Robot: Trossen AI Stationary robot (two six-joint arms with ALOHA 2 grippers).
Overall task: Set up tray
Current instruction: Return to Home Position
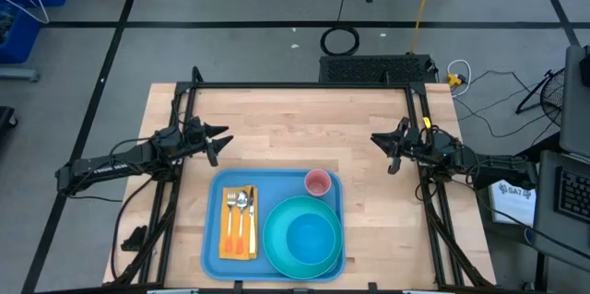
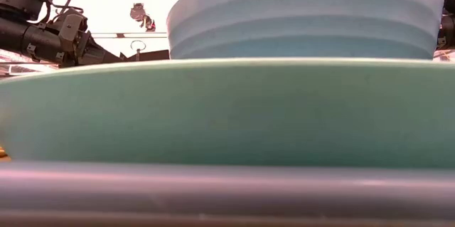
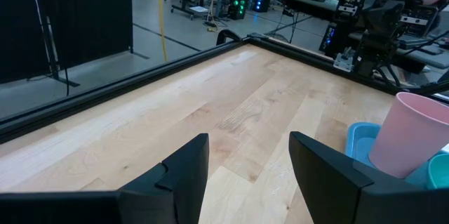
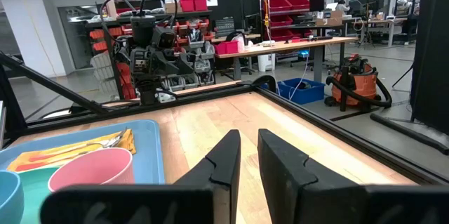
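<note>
Light-blue tray (image 1: 277,183), teal plate (image 1: 272,229), blue bowl (image 1: 311,236), pink cup (image 1: 317,182), yellow napkin (image 1: 224,248)

Robotics lab or workshop. Beyond wooden table (image 4: 295,133): shelving with red bins (image 4: 194,3), long workbench (image 4: 280,43), orange shop vacuum (image 4: 356,83), blue crate (image 4: 303,89). Around table: grey concrete floor (image 1: 240,54), coiled cable (image 1: 339,40).

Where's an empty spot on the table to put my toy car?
The big bare patch is the wood beyond the tray, between the left gripper and right gripper. A narrower strip runs along the tray's right side. The tray is crowded: napkin, cutlery, plate, bowl, cup.
</note>
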